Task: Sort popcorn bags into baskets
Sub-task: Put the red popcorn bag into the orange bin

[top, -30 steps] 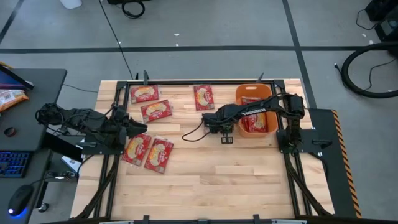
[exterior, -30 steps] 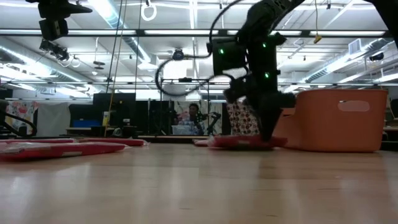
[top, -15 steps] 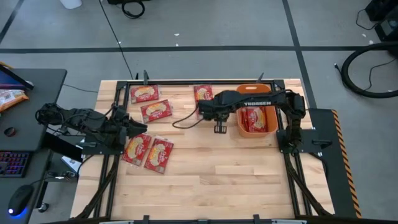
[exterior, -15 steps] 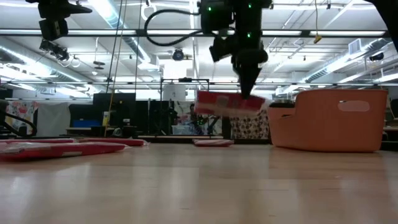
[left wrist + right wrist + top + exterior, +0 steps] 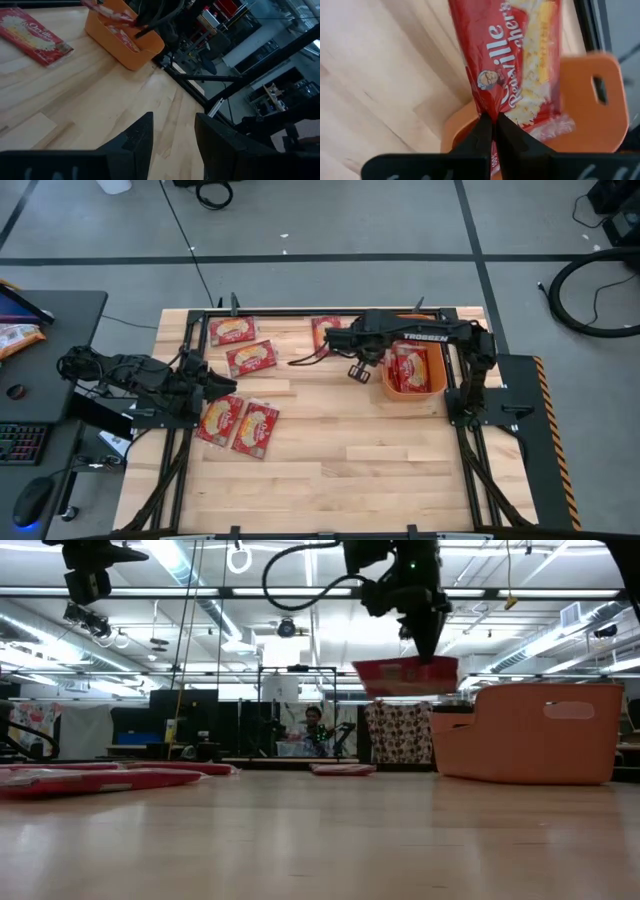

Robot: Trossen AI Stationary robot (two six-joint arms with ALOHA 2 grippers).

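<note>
A: We start with the desk [image 5: 330,470]. Four popcorn bags lie flat on its left half, two near the far edge [image 5: 232,331] [image 5: 250,358] and two nearer us [image 5: 221,419] [image 5: 257,428], and a fifth [image 5: 322,330] lies partly under the right arm. None of those is at risk now.

B: Next, the orange basket [image 5: 545,733] at the far right. We see at least one bag inside it [image 5: 415,370]. The worry is the rim: our carried bag could catch on it and tip outside.

A: Agreed. The right gripper [image 5: 493,120] is pinched tight on the carried popcorn bag [image 5: 405,675], which hangs in the air just left of the basket and about level with its top in the low view. The wrist view shows it held by the printed body of the wrapper, but we judge it could swing or slide free.

B: And if we let go early, it lands on the desk beside the basket.

A: The left gripper [image 5: 172,132] waits at the desk's left edge, jaws partly apart and holding nothing.
</note>
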